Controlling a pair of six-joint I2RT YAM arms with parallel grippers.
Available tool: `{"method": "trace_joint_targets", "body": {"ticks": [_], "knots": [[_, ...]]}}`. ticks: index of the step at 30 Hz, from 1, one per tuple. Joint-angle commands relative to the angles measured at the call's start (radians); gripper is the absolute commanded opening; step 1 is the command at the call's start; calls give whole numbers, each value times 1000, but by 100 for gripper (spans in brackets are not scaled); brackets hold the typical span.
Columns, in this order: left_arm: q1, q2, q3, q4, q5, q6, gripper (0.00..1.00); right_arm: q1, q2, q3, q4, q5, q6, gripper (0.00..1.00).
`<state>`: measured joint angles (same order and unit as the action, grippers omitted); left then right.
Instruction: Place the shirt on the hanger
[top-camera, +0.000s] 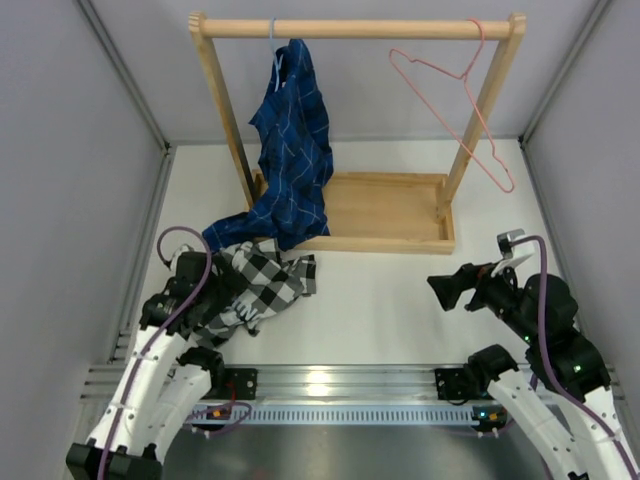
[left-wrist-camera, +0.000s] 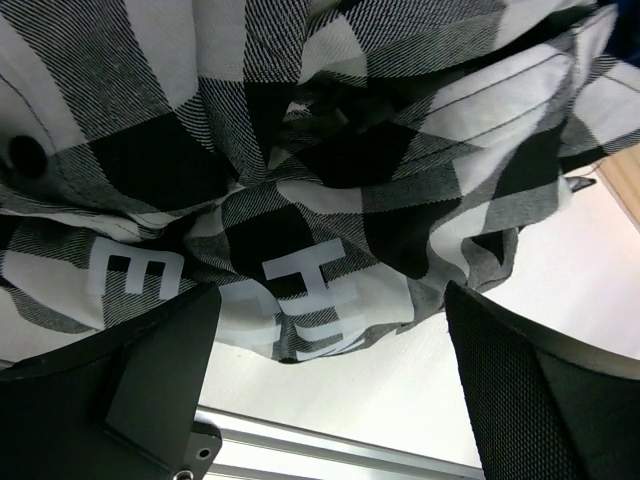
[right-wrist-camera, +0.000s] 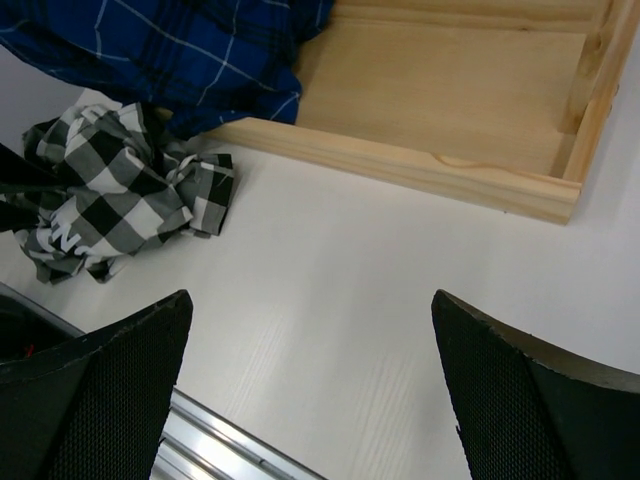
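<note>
1. the black-and-white large-check soft fabric shirt (top-camera: 262, 285) lies crumpled in a heap on the white table (top-camera: 400, 300), directly ahead of the left gripper (left-wrist-camera: 330, 400). in the left wrist view the cloth fills the space beyond the jaws and sags a little between them, with white printed letters showing.
2. the left jaws stand wide apart and grip nothing. the dark fingers (left-wrist-camera: 150, 370) flank the lower edge of the heap; i cannot tell whether either pad touches the cloth.
3. the right gripper (right-wrist-camera: 310, 400) is also spread wide and empty, over bare table. the shirt sits well off to the left of its jaws, and the wooden tray base of the rack (right-wrist-camera: 450, 170) lies ahead of them.
4. the thin pink wire hanger (top-camera: 455, 100) hangs bare by its hook from the round wooden rail (top-camera: 360, 28), far ahead of and above the right jaws.
5. a dark blue shirt with thin light lines (top-camera: 295, 140) hangs on a light blue hanger (top-camera: 273, 50) at the rail's other end, its hem trailing down to just beside the check heap.
6. judged from this, the task is at its very start: nothing is on the pink hanger. what remains is closing on the shirt, lifting and opening it out, bringing shirt and hanger together, and working the hanger's shoulders into the garment.
</note>
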<state>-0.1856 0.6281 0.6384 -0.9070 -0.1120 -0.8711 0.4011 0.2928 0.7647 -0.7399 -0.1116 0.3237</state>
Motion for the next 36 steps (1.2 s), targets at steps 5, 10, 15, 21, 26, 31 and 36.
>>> {"method": "trace_joint_targets", "body": {"ticks": [5,10,15,21,26,31,36], "knots": [[-124,116,-40,149,-56,-72,93,-15,12,-27,134,-46,43,99],[-334,254,-91,221,-136,-134,73,-15,14,-33,145,-53,49,99],[-439,240,-45,220,-190,-135,0,-13,13,-18,139,-57,40,99],[-593,214,125,270,-37,-13,0,-13,-7,-21,135,-46,40,99],[-807,293,404,322,50,121,0,-13,14,-18,137,-40,40,99],[-877,500,630,319,87,274,0,-15,25,-2,139,-19,44,100],[-877,797,797,324,93,357,0,-15,22,15,132,-11,31,99]]}}
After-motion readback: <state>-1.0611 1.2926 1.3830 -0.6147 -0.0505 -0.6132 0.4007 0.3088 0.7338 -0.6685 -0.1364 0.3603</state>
